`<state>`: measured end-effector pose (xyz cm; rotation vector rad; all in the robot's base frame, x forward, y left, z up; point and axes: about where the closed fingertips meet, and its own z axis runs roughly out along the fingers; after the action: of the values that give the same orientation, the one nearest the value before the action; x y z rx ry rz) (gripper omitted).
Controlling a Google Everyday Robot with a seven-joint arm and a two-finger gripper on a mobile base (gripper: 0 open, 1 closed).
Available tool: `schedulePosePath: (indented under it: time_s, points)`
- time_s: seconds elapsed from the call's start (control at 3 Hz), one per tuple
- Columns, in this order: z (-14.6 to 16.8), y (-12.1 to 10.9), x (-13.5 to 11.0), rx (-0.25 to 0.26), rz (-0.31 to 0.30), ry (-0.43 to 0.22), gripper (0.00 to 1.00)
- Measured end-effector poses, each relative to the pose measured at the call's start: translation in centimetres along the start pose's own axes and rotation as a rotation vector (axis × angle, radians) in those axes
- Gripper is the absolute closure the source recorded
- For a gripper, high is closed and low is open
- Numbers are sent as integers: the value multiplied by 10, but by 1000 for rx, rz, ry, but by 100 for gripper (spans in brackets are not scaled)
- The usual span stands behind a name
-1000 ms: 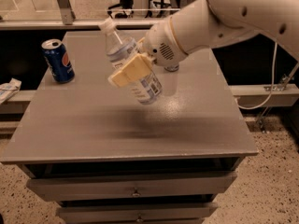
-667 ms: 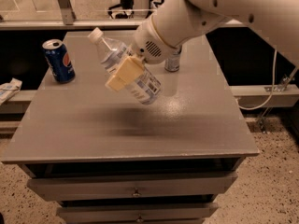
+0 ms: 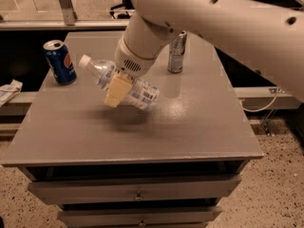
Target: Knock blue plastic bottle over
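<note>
The gripper (image 3: pixel 118 91) sits over the middle of the grey table (image 3: pixel 199 132), jaws closed around the waist of the blue plastic bottle (image 3: pixel 141 94). One yellowish finger (image 3: pixel 117 88) crosses the bottle's front. The bottle leans steeply, its white cap pointing to ten o'clock and its base to four, with a shadow beneath it. It looks light, thin-walled and smooth, so it would likely squash or slip under a hard squeeze. The labelled mid-body seems the surest place to grip. The Pepsi can (image 3: pixel 60 62) stands at ten o'clock and the slim silver can (image 3: pixel 176 54) at one.
</note>
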<state>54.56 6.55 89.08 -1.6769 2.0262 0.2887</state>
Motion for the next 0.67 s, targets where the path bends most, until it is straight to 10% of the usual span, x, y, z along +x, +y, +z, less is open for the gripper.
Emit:
schedulePosePath:
  time_s: [0.67]
  points:
    - [35, 5, 2, 19, -8, 44, 62]
